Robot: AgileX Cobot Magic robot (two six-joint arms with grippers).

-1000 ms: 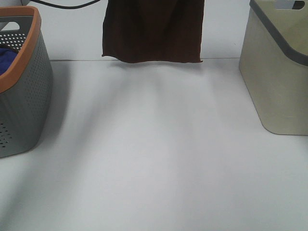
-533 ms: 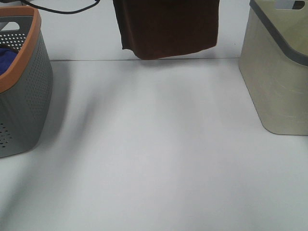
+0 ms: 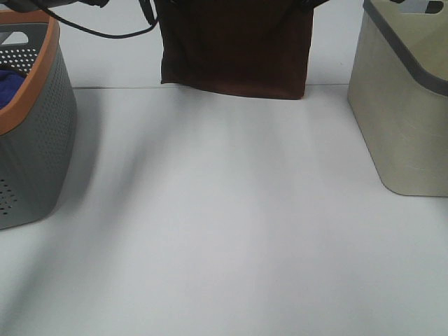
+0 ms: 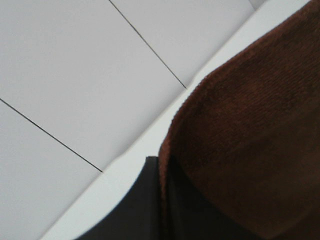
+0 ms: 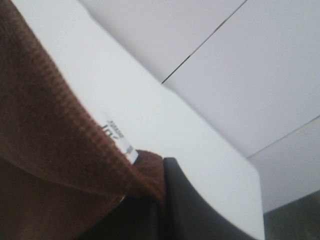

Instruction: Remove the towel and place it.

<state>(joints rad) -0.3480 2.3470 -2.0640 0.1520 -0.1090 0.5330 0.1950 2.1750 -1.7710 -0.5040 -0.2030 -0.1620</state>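
The dark brown towel [image 3: 234,49] hangs spread out at the top middle of the exterior high view, its lower hem just above the far edge of the white table [image 3: 224,231]. Both grippers hold its upper corners, almost wholly above that view's edge. In the left wrist view my left gripper [image 4: 162,167] is shut on one corner of the towel [image 4: 250,140]. In the right wrist view my right gripper [image 5: 159,170] is shut on the other corner of the towel [image 5: 45,130], beside a small white label [image 5: 119,140].
A grey perforated basket [image 3: 35,140] with an orange rim stands at the left, with a blue cloth [image 3: 10,80] inside. A beige bin [image 3: 406,105] with a grey rim stands at the right. A black cable [image 3: 98,28] hangs at the top left.
The hanging towel has shifted to the right and swung; its lower hem rose half a second ago and now hangs lower again. Both grips on it stay shut.
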